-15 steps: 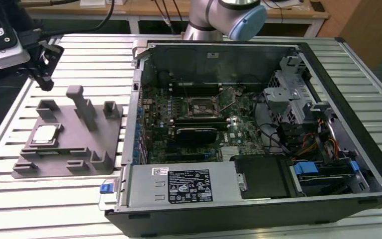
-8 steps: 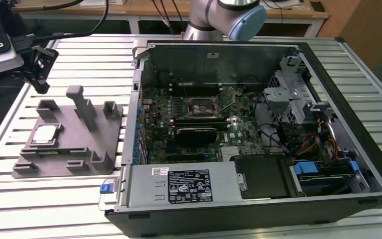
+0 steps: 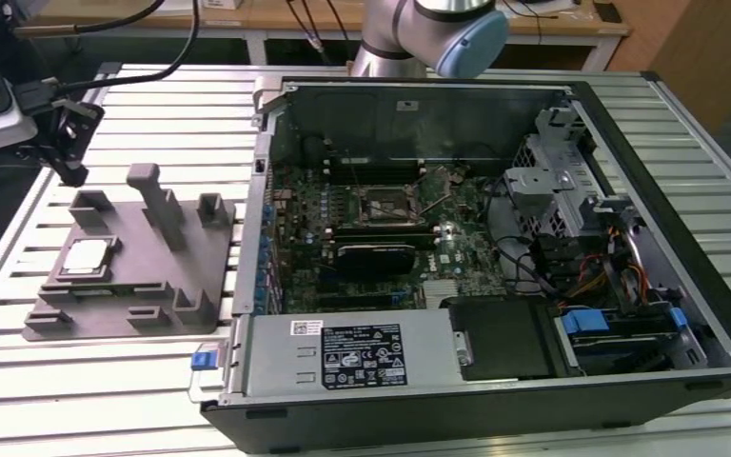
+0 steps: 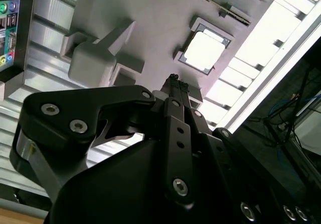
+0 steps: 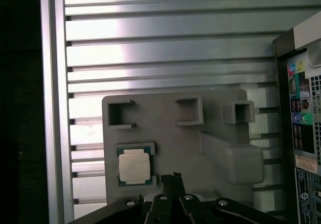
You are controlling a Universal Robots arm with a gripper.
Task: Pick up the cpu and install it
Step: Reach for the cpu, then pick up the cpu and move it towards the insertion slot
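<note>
The cpu (image 3: 87,257) is a small square chip with a shiny silver top, lying flat in a recess of the grey fixture block (image 3: 149,286) at the exterior view's left. Both wrist views look down on the cpu (image 4: 204,50) (image 5: 134,166) in its pocket. My gripper (image 3: 71,169) hangs above the table just beyond the far end of the block, apart from the chip. Its narrow black fingers come together to one tip (image 4: 173,79) (image 5: 173,177), shut with nothing between them. The black-framed socket (image 3: 383,203) sits on the motherboard inside the open computer case.
The open computer case (image 3: 620,105) fills the middle and the exterior view's right, with drive cages and cables inside. The fixture block (image 5: 220,133) carries upright posts (image 3: 149,190). A slatted metal table (image 3: 149,105) lies under everything; its edge (image 5: 50,108) runs beside the block.
</note>
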